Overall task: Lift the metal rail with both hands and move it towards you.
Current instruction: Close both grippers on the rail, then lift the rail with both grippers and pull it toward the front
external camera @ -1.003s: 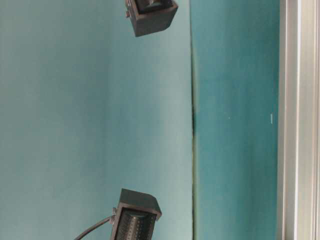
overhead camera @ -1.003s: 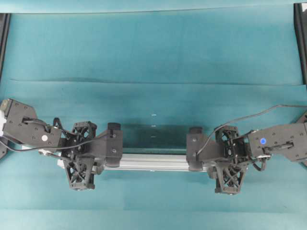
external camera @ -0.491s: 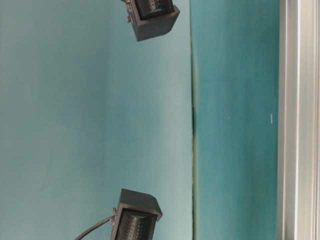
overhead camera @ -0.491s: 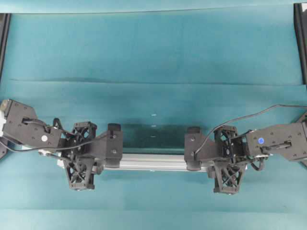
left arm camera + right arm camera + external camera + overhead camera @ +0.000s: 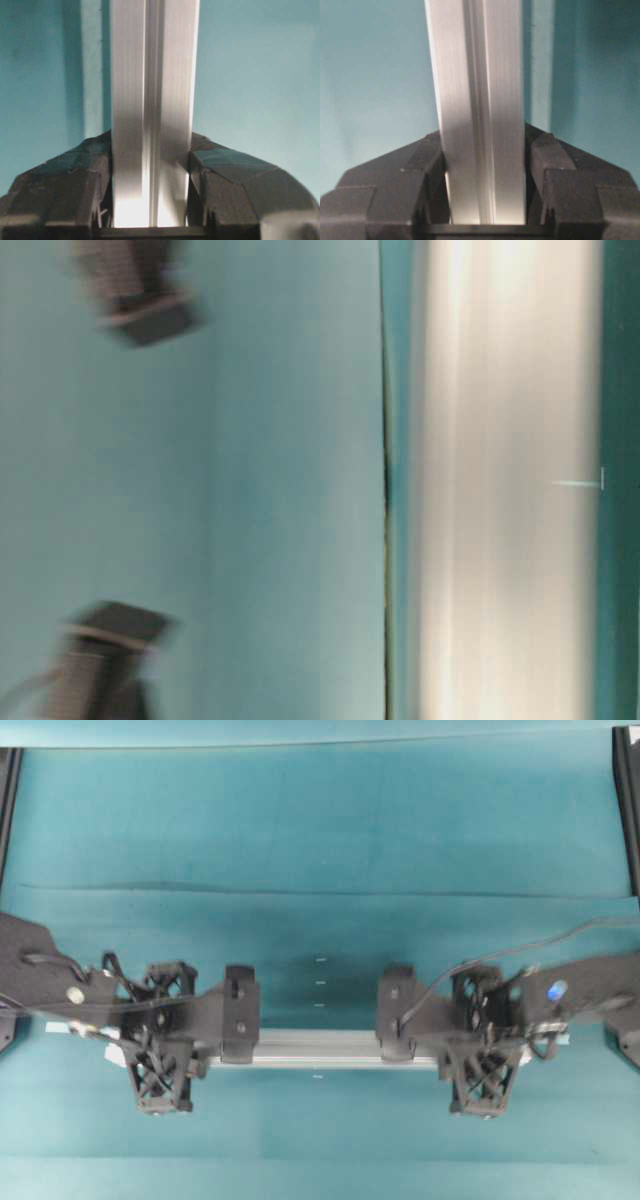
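The left black robot gripper with pointed jaws and a lattice-patterned plastic frame point(image 5: 150, 165) is clamped on the long silver aluminium rail with lengthwise grooves point(image 5: 152, 100): in the left wrist view its two padded fingers point(image 5: 75, 175) press against the rail's opposite side faces, with the bar running straight up between them. The right black gripper of the same build point(image 5: 485, 155) grips the rail point(image 5: 480, 90) in the same way, one finger point(image 5: 565, 170) tight on each side. From overhead the left gripper point(image 5: 240, 1028) holds the rail point(image 5: 318, 1046) near its left end and the right gripper point(image 5: 397, 1028) near its right end, so only the middle stretch of the bar shows bare between them. The rail lies parallel to the long edges of the teal cloth-covered table point(image 5: 320, 840), in the half towards the lower edge of the overhead view. A thin pale strip point(image 5: 60, 1028) lies on the cloth near the left arm. The table-level view is blurred; there the rail point(image 5: 500, 480) appears as a broad bright band.
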Controlling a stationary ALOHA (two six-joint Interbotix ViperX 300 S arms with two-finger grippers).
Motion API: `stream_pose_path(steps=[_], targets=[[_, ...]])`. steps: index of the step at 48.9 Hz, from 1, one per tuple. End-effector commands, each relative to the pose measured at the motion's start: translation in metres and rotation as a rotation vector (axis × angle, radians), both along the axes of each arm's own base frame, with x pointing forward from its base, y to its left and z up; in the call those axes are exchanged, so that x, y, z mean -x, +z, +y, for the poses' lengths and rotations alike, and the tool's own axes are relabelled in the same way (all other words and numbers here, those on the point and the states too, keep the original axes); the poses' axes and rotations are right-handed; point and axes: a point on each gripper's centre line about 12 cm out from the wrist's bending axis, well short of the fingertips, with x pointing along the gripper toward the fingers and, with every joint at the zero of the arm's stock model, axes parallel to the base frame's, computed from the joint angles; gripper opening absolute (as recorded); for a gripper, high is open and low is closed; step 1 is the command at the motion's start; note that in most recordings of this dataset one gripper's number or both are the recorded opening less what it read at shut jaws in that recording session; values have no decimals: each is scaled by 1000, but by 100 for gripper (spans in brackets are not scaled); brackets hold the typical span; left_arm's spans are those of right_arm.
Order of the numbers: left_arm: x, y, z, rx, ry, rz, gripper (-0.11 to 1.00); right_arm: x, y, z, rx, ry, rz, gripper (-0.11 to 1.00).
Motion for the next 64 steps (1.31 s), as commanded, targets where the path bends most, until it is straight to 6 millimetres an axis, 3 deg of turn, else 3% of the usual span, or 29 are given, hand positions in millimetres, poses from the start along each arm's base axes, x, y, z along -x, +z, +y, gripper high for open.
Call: stream_pose_path(steps=[1,15,40,50,64], targets=[[-7,53,6,2,7,-76,29,-7,41,-8,-13,-26,-57,40],[2,147,13,4,18,-151,29,1,116,-12,-22,-46,-6,40],[9,243,18,-6,34,-81,29,9,215,-14,-14,-92,21,40],[9,261,23,-10,50,-49,29,13,244,-19,19,-100,-19,40],[8,263,25,-10,56,-56,29,15,242,-20,24,-105,-12,40]])
